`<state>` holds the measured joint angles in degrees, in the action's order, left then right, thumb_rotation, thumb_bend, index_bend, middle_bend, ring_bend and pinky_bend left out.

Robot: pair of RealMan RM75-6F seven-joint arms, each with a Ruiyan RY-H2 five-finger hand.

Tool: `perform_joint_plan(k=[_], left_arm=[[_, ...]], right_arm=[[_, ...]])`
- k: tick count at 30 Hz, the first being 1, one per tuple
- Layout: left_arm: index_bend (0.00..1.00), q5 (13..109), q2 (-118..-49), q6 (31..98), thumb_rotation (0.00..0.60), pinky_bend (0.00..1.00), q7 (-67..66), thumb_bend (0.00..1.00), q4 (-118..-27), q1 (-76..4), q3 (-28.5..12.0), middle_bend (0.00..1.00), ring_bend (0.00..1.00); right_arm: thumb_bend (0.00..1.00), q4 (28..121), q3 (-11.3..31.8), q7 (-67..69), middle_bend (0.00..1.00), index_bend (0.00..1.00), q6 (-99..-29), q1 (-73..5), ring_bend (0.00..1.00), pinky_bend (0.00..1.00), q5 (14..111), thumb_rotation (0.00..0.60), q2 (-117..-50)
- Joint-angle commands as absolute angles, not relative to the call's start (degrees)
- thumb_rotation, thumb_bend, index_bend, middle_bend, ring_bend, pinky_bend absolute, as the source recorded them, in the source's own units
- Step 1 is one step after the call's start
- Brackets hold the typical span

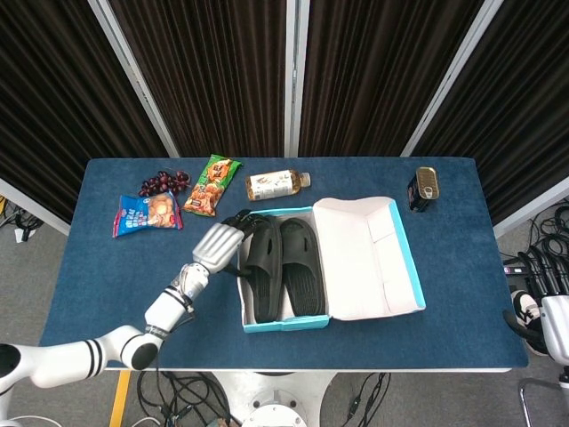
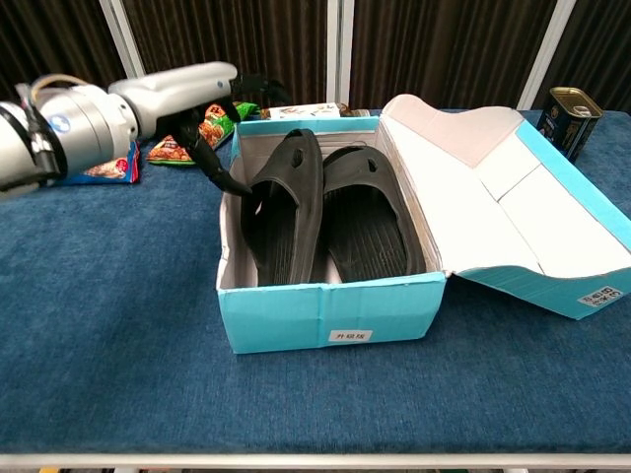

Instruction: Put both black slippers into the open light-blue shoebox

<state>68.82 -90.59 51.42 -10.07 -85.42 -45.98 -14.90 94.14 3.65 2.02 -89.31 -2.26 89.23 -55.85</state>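
Note:
The open light-blue shoebox (image 1: 284, 325) (image 2: 335, 310) sits mid-table, its lid (image 1: 364, 258) (image 2: 513, 207) folded out to the right. Both black slippers lie inside. The left slipper (image 1: 264, 271) (image 2: 281, 212) leans tilted against the box's left wall, and the right slipper (image 1: 300, 267) (image 2: 367, 217) lies flat beside it. My left hand (image 1: 222, 242) (image 2: 212, 108) hovers over the box's far-left corner, fingers spread and holding nothing; one dark fingertip (image 2: 232, 182) points down close to the left slipper's edge. My right hand (image 1: 551, 298) hangs off the table's right edge, fingers apart and empty.
Along the far edge lie grapes (image 1: 164, 182), a blue snack bag (image 1: 147, 213), a green-orange snack bag (image 1: 212, 184) and a bottle (image 1: 277, 184) on its side. A can (image 1: 425, 189) (image 2: 567, 116) stands at the far right.

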Motion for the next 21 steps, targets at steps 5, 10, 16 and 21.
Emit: perform_joint_plan(k=[5, 10, 16, 21], left_arm=[[0.31, 70.67, -87.34, 47.77, 0.528, 0.16, -10.69, 0.0, -88.42, -49.84, -14.95, 0.21, 0.0], [0.32, 66.52, -88.64, 43.59, 0.444, 0.14, -13.59, 0.0, -85.58, -53.02, -14.61, 0.23, 0.0], [0.31, 63.11, -91.06, 42.86, 0.44, 0.14, -15.57, 0.0, -81.78, -54.63, -13.88, 0.23, 0.0], [0.31, 60.27, -91.92, 41.77, 0.439, 0.14, -18.02, 0.0, -79.86, -55.68, -12.5, 0.23, 0.0]], right_arm=[[0.12, 94.12, 3.62, 1.93, 0.01, 0.0, -89.27, -2.2, 0.0, 0.02, 89.18, 0.6, -55.9], [0.12, 94.15, 3.77, 1.88, 0.01, 0.0, -89.11, -2.29, 0.0, 0.02, 88.93, 0.6, -55.79], [0.12, 94.03, 3.92, 1.88, 0.01, 0.0, -88.59, -2.53, 0.0, 0.02, 88.56, 0.6, -55.78], [0.12, 94.0, 4.01, 1.9, 0.01, 0.0, -88.22, -2.79, 0.0, 0.02, 88.5, 0.6, -55.77]])
